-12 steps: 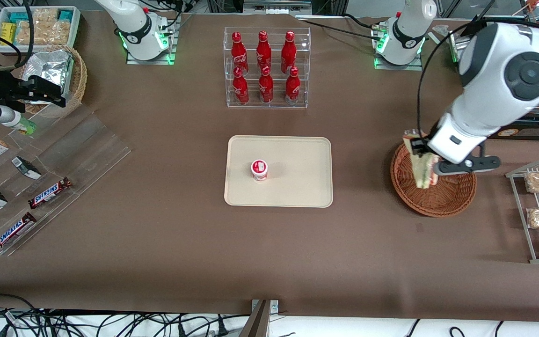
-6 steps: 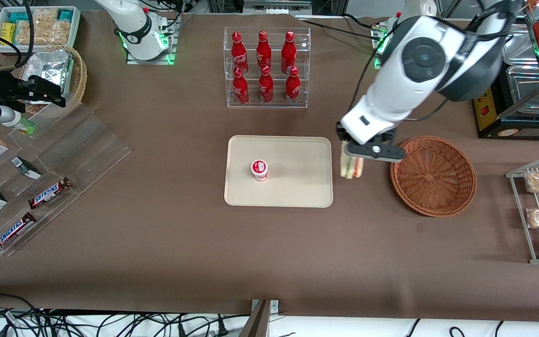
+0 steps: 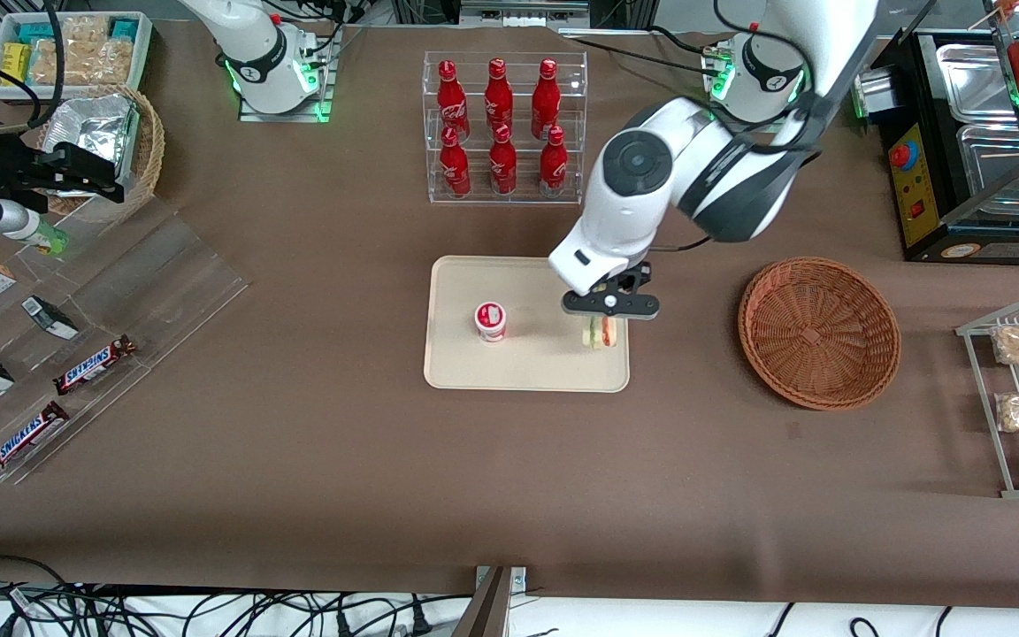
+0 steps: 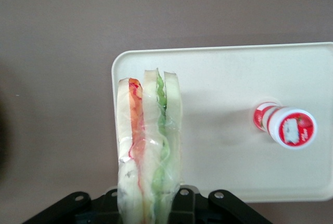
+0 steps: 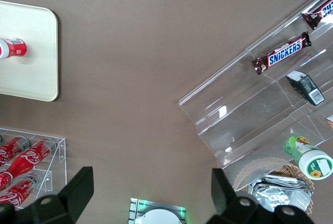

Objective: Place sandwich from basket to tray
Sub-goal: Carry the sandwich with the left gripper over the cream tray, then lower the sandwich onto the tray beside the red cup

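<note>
Matt brown cloth-like worktop [image 3: 315, 460], smooth with faint creases. Cream-beige rectangular plastic tray [image 3: 527, 367]: matt, smooth, low rim. Round reddish-brown wicker basket [image 3: 819, 332], right of centre in the front view: coarse woven texture. Triangular sandwich in clear glossy film wrap [image 4: 150, 146], wrinkled, catching glare; soft pale bread. Black gripper [image 3: 601, 329], matt plastic-looking body, fingers clamped on the wrap. Small white pot with glossy red-printed lid [image 3: 491, 320]. Upper centre: clear acrylic rack [image 3: 504, 196], shiny red bottles [image 3: 498, 93].

Sandwich [image 4: 148, 151] base and tool [image 4: 151, 206] fingertips cut off
</note>
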`<state>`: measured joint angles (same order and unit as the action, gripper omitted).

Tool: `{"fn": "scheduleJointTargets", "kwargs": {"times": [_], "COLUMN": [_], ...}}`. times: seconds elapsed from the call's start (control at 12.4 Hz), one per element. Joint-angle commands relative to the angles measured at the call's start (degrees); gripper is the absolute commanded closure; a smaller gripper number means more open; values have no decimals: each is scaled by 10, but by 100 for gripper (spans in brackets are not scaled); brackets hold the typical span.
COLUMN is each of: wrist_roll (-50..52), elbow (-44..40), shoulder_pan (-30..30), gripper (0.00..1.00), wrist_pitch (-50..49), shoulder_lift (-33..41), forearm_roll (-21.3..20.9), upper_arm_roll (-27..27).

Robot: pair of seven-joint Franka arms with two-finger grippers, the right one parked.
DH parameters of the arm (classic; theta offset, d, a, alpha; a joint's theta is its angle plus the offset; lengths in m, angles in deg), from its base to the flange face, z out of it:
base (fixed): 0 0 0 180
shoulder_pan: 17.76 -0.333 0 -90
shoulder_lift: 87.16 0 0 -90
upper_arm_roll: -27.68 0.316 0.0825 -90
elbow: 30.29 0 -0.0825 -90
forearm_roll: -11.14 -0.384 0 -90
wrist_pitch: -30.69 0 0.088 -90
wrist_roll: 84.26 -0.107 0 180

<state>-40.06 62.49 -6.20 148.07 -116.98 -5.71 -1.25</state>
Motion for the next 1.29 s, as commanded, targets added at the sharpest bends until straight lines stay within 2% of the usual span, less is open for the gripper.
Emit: {"fn": "scheduleJointTargets", "kwargs": {"times": [0.0, 0.4, 0.96, 1.04, 1.21], "wrist_roll": [63, 97, 99, 99, 105], "elbow": [20, 55, 90, 90, 90], "shoulder_pan": [10, 13, 11, 11, 13], "gripper": [100, 100, 100, 99, 83], "wrist_pitch": [62, 123, 139, 139, 139], "shoulder_lift": [-28, -66, -77, -78, -79], "forearm_roll": [-61, -133, -137, -137, -136], "upper_arm_roll": [0, 0, 4, 4, 4]}}
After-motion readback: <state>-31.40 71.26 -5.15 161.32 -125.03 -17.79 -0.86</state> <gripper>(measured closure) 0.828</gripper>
